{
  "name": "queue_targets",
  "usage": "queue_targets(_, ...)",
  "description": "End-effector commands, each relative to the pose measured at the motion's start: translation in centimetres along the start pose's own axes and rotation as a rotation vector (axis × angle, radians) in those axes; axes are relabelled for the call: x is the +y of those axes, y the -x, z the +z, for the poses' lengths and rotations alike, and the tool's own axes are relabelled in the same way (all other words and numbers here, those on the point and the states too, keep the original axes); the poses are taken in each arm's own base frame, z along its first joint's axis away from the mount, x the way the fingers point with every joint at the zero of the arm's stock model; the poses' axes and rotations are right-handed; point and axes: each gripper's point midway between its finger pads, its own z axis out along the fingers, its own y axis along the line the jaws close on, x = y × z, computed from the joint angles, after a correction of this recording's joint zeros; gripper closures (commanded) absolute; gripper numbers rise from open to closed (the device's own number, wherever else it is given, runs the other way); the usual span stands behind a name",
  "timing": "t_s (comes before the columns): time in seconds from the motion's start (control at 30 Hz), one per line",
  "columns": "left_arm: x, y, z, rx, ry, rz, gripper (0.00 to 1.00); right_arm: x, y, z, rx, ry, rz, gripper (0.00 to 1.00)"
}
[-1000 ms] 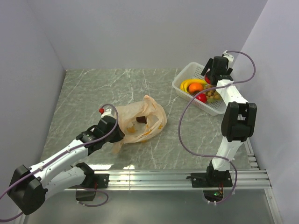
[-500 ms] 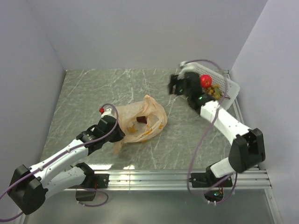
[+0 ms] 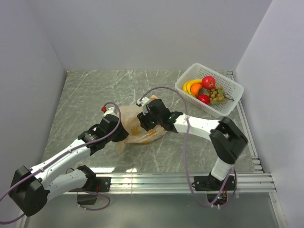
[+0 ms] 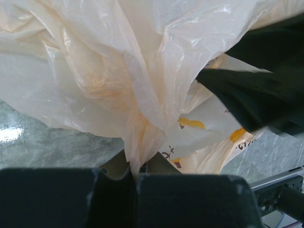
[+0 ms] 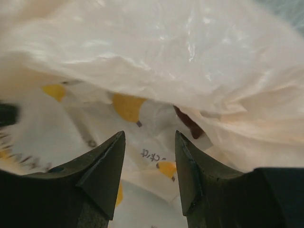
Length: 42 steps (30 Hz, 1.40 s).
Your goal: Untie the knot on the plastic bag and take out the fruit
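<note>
Left fingers (image 3: pixel 121 135): closed tight on a gathered pinch of the plastic bag (image 3: pixel 132 118) at its near-left edge; the left wrist view shows the thin film bunched into the seam between them and fanning upward. Plastic bag: pale peach-orange, crinkled, translucent, with yellow-orange printed marks; lies slumped on the grey marbled bench (image 3: pixel 85 95) about mid-width, between the two arms. Knot: cannot be made out in any view. Right fingers (image 3: pixel 142 118): apart, nothing between them, reaching in from the right over the top of the bag; the right wrist view has the tips close above the printed film, and whether they touch it cannot be told. A dark reddish-brown shape (image 5: pixel 187 122) shows under a fold of the bag just beyond those tips. White perforated basket (image 3: pixel 228 102): far right corner of the bench, well apart from the bag. Fruit, all inside the basket: yellow banana (image 3: pixel 189 85), orange (image 3: pixel 195 89), red apple (image 3: pixel 208 82), a second red apple (image 3: pixel 204 99), tan-green grapes (image 3: pixel 217 94).
</note>
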Motion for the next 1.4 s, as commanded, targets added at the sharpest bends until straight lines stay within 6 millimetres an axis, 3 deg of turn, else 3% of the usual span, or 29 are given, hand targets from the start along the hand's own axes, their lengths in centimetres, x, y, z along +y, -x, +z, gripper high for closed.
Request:
queue_targets(0.0,-1.1,1.1,-0.3,-0.019,-0.022,-0.015,0.99,-0.9,2.1,1.9,-0.033,-0.044,-0.039,0.47)
queue_targets(0.17,-1.3,0.5,0.0,0.014,-0.035,-0.005,0.99,-3.8,2.3,2.8,-0.042,-0.210,-0.020,0.38)
queue_targets(0.27,-1.3,0.3,0.0,0.023,-0.040,0.008,1.00,-4.3,2.7,2.8,-0.077,-0.241,-0.010,0.24)
queue_targets(0.37,-1.4,0.2,0.0,0.028,-0.045,0.015,0.99,-4.2,2.7,3.3,-0.074,-0.231,-0.010,0.18)
queue_targets(0.57,-1.9,0.3,-0.2,0.030,-0.072,0.023,0.99,-3.9,2.6,5.1,-0.058,-0.208,-0.003,0.15)
queue_targets(0.87,-2.9,-1.3,0.3,0.080,-0.127,0.041,0.99,-2.9,1.5,9.5,-0.026,-0.134,0.062,0.16)
queue_targets(1.0,-2.9,-1.7,0.3,0.081,-0.118,0.043,1.00,-2.3,0.7,10.6,-0.022,-0.110,0.097,0.25)
queue_targets(1.1,-2.6,-1.6,0.3,0.071,-0.104,0.036,1.00,-2.4,0.4,10.5,-0.035,-0.114,0.107,0.44)
queue_targets(1.13,-2.3,-1.6,0.3,0.068,-0.092,0.032,0.99,-2.3,0.7,10.3,-0.052,-0.114,0.108,0.56)
queue_targets(1.23,-1.5,-1.5,0.3,0.053,-0.053,0.025,1.00,-2.1,1.1,8.9,-0.080,-0.107,0.099,0.74)
queue_targets(1.27,-1.1,-1.1,0.3,0.030,-0.035,0.021,1.00,-2.0,1.9,8.0,-0.101,-0.102,0.097,0.78)
queue_targets(1.33,-0.6,-0.9,0.2,0.013,-0.008,0.017,0.99,-1.7,1.5,7.1,-0.100,-0.091,0.085,0.86)
queue_targets(1.37,-0.4,-0.6,0.1,0.001,-0.001,0.010,0.99,-1.5,2.5,6.0,-0.124,-0.081,0.080,0.87)
